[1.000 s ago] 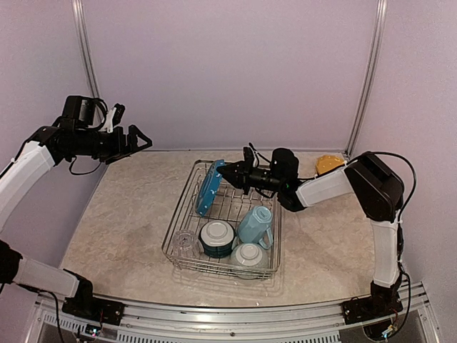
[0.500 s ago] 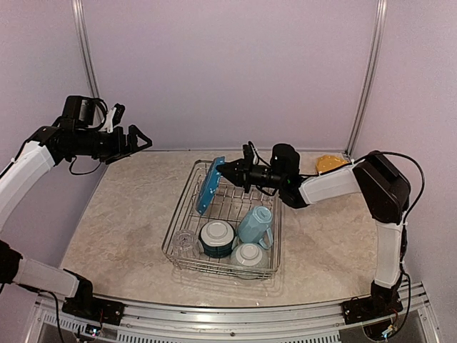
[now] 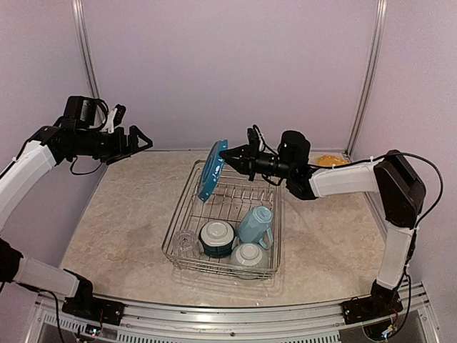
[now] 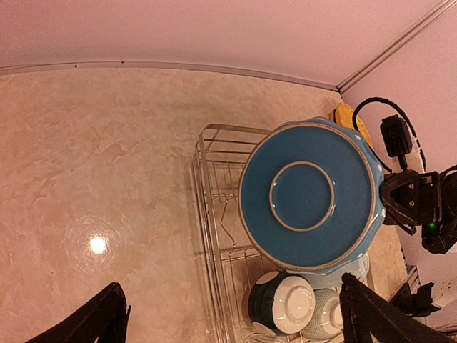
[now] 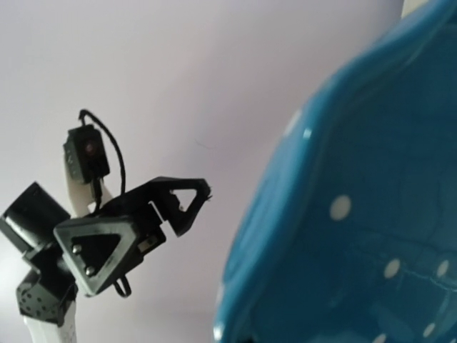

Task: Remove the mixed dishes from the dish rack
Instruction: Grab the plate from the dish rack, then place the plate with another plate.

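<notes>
My right gripper (image 3: 227,154) is shut on the right rim of the blue plate (image 3: 211,170), which hangs on edge above the back left of the dish rack (image 3: 178,214). The left wrist view shows the blue plate's (image 4: 308,196) underside, and the right part of the right wrist view is filled by the blue plate (image 5: 357,236). In the rack's front half are a light blue mug (image 3: 255,224), two bowls (image 3: 217,237) (image 3: 248,254) and a clear glass (image 3: 183,241). My left gripper (image 3: 139,139) hovers open and empty, high over the table's far left.
A yellow-orange plate (image 3: 330,161) lies on the table at the back right, near the wall. Bare marble tabletop (image 4: 93,179) spreads left of the rack. Walls close the table at the back and on both sides.
My right gripper has lifted the blue plate up and out of the rack's prongs and the arm has straightened. The left arm has not moved.
</notes>
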Available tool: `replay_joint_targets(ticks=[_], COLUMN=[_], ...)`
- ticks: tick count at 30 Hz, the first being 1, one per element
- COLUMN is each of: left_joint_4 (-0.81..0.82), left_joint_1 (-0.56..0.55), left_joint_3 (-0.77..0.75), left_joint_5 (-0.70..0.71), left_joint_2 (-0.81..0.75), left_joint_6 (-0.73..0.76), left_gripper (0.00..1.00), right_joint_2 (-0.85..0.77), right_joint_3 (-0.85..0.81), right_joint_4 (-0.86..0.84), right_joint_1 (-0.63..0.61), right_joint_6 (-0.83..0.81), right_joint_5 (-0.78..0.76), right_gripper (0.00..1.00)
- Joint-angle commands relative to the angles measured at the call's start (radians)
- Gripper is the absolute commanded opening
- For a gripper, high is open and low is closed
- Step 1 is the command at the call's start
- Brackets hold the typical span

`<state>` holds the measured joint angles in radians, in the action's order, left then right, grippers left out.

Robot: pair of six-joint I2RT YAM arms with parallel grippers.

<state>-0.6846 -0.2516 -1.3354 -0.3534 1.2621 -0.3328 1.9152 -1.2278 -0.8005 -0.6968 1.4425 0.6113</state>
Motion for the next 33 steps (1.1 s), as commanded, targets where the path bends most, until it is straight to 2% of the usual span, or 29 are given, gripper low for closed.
replay_joint_targets(ticks=[1,9,16,25,33], left_joint_4=[-0.02,-0.02,-0.02,-0.018,-0.018], left_joint_1=[0.006,0.006,0.007,0.007,0.008], left_joint_3=[-0.015,-0.014,-0.014,-0.015,-0.014], left_joint_5=[-0.004,-0.004,-0.007,-0.011,-0.011], left_joint_2=[0.006,0.007,0.006,0.01,0.008], left_joint_6=[0.001,0.001,0.001,0.0,-0.001], left_gripper=[0.99,0.99,0.99,0.99,0.99], right_joint_2=[-0.117,-0.216,-0.335,-0.449,-0.488], right_joint_3=[-0.059,-0.095,-0.13,-0.096,-0.221], right_joint_4=[-0.056,0.19,0.535,0.685,0.994], right_joint_1=[-0.003,0.015,0.041,0.088,0.153], right_joint_6=[-0.111,-0.338,-0.603,-0.718,-0.88], right_joint_5=[0.023,-0.002,-0.152,-0.281,-0.529], right_gripper=[0.0,0.0,0.0,0.0,0.0])
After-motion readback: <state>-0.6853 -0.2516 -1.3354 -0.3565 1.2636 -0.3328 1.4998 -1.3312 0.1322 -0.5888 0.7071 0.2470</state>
